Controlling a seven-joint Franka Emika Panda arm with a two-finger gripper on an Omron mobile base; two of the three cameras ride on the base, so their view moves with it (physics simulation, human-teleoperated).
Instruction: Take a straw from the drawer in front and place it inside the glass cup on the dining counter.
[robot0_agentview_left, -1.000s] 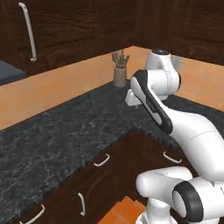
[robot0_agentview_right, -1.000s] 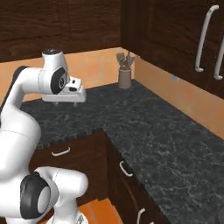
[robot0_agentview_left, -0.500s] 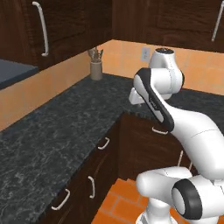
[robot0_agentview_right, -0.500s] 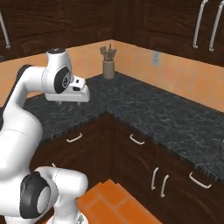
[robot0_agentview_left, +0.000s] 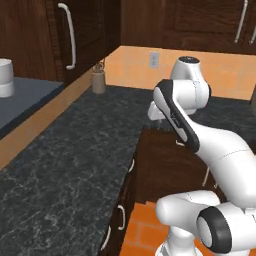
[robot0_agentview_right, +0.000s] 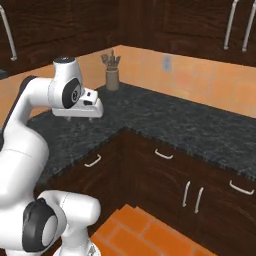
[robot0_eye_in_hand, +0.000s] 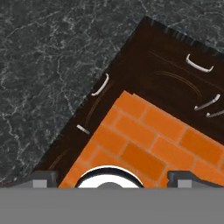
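My gripper (robot0_eye_in_hand: 112, 178) points straight down with its two dark fingertips (robot0_eye_in_hand: 45, 177) far apart and nothing between them. It hangs in front of the inner corner of the black speckled counter (robot0_agentview_right: 192, 125), over the orange brick floor (robot0_eye_in_hand: 148, 140). The hand (robot0_agentview_right: 93, 107) shows at the end of the bent white arm, and in the left base view the hand (robot0_agentview_left: 154, 112) is partly behind the arm. Shut dark-brown drawer fronts with curved silver handles (robot0_agentview_right: 164, 154) (robot0_eye_in_hand: 100, 85) run under the counter. The straw is out of view.
A brown utensil holder (robot0_agentview_left: 98, 80) (robot0_agentview_right: 112, 75) stands in the counter's far corner left of a wall outlet (robot0_agentview_right: 166, 62). Tall upper cabinets with long vertical handles (robot0_agentview_left: 70, 37) hang above. Lower cabinet doors with vertical handles (robot0_agentview_right: 192, 196) sit to the right. A white object (robot0_agentview_left: 5, 77) rests at far left.
The far corner has slid leftward in both base views, so the base has moved. The arm keeps its pose and the gripper stays open.
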